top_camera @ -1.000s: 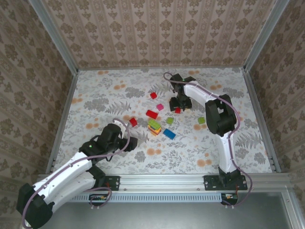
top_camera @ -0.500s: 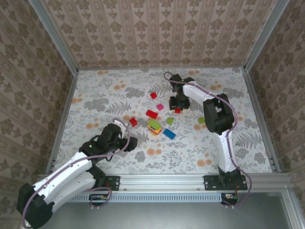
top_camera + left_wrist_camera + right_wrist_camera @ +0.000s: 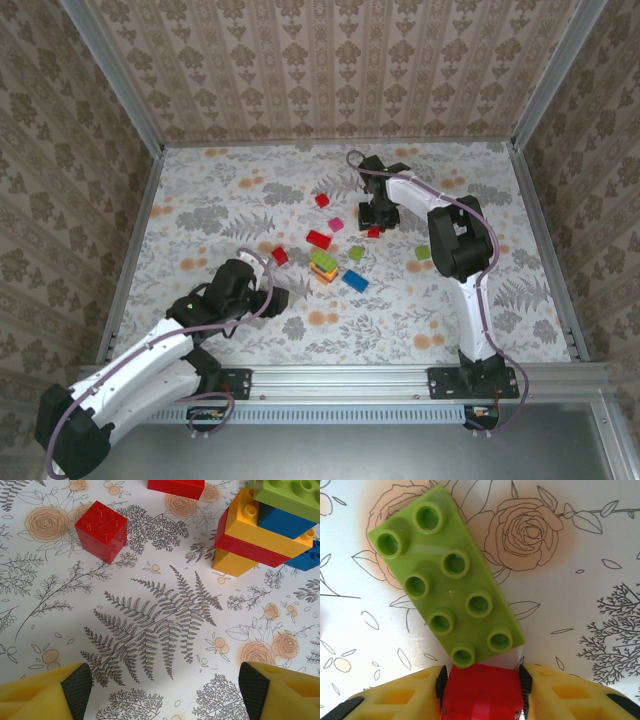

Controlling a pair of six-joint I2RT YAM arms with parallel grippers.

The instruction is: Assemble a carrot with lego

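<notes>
My right gripper (image 3: 482,682) is closing on a small red brick (image 3: 482,695), low over the table at the far middle (image 3: 375,226). A lime green eight-stud plate (image 3: 447,605) lies flat just ahead of it, its near corner touching the red brick. My left gripper (image 3: 165,692) is open over bare table, its yellow fingers (image 3: 40,692) wide apart. Ahead of it stand a red cube (image 3: 102,530) and a stack (image 3: 262,535) of yellow, red, blue and green bricks, also seen from above (image 3: 323,265).
Loose bricks are scattered round the stack: a blue one (image 3: 356,281), two green ones (image 3: 356,253) (image 3: 423,253), a magenta one (image 3: 336,224) and red ones (image 3: 320,239) (image 3: 322,200) (image 3: 280,256). Patterned walls (image 3: 330,70) enclose the table on three sides.
The right arm has shifted slightly while its gripper stays over the red brick at the same spot. The left arm has not moved.
</notes>
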